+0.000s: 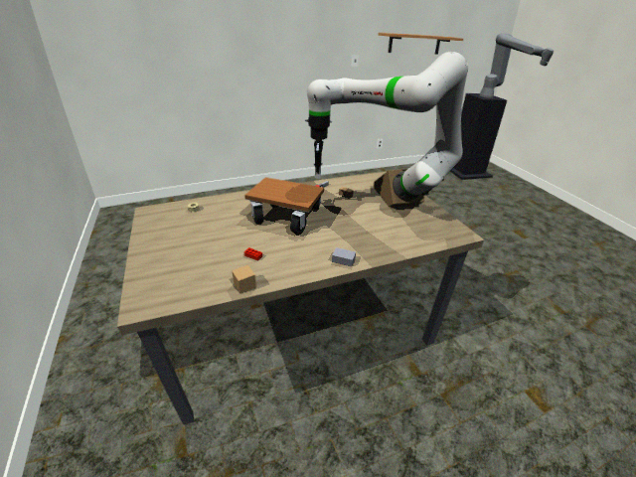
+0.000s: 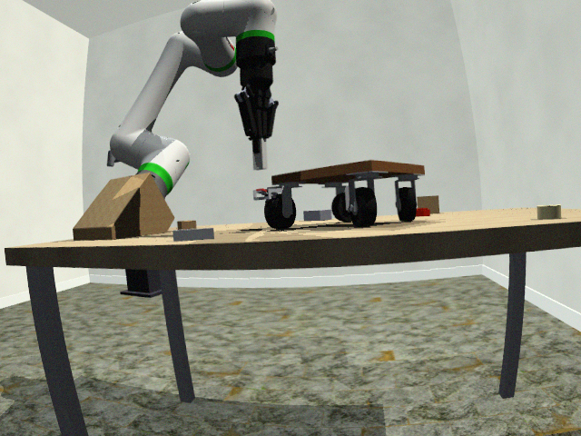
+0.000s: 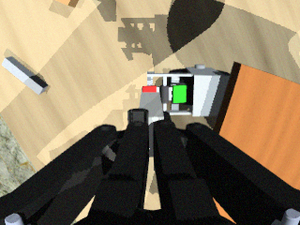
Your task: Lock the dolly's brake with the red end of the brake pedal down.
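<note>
The dolly point(image 1: 283, 194) point(image 2: 349, 171) point(image 3: 265, 122) has a brown wooden deck and black casters and stands on the table point(image 1: 174, 261) point(image 2: 328, 239). Its brake pedal point(image 2: 260, 193) point(image 3: 164, 93) sticks out from one caster, with a red end and a green end in the wrist view. My gripper point(image 1: 318, 171) point(image 2: 259, 162) point(image 3: 150, 107) is shut on a small grey bar. It points straight down and hangs a short way above the pedal, just off the deck's edge.
On the table lie a red brick point(image 1: 252, 252), a tan cube point(image 1: 243, 278), a grey block point(image 1: 343, 255) point(image 2: 317, 214), a tape roll point(image 1: 193, 206) point(image 2: 548, 212), a small brown block point(image 1: 345, 192) point(image 2: 186, 223) and a flat grey bar point(image 2: 192, 233) point(image 3: 25, 75). The arm's wooden base wedge point(image 2: 122, 211) stands nearby.
</note>
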Robot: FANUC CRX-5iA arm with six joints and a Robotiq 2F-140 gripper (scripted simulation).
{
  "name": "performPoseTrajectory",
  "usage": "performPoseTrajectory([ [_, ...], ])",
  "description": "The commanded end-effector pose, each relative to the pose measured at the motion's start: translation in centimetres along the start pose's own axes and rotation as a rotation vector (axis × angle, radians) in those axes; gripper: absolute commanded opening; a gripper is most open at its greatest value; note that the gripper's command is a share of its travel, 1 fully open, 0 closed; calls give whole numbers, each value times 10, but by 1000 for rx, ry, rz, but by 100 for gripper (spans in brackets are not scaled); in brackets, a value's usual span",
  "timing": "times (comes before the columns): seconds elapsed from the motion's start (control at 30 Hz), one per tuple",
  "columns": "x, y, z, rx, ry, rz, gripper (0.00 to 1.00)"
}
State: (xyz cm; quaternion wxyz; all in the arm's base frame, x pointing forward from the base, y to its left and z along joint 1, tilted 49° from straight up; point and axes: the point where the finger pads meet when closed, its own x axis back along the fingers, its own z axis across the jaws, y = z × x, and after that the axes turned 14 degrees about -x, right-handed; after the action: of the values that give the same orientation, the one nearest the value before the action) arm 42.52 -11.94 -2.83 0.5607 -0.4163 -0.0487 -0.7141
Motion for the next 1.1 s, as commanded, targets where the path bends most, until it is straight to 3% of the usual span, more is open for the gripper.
performPoseTrajectory([
  [0.0,-9,0,0,0,0,-1,0],
  [0.57,-35,0,0,0,0,-1,0],
  [1.07,-40,0,0,0,0,-1,0],
])
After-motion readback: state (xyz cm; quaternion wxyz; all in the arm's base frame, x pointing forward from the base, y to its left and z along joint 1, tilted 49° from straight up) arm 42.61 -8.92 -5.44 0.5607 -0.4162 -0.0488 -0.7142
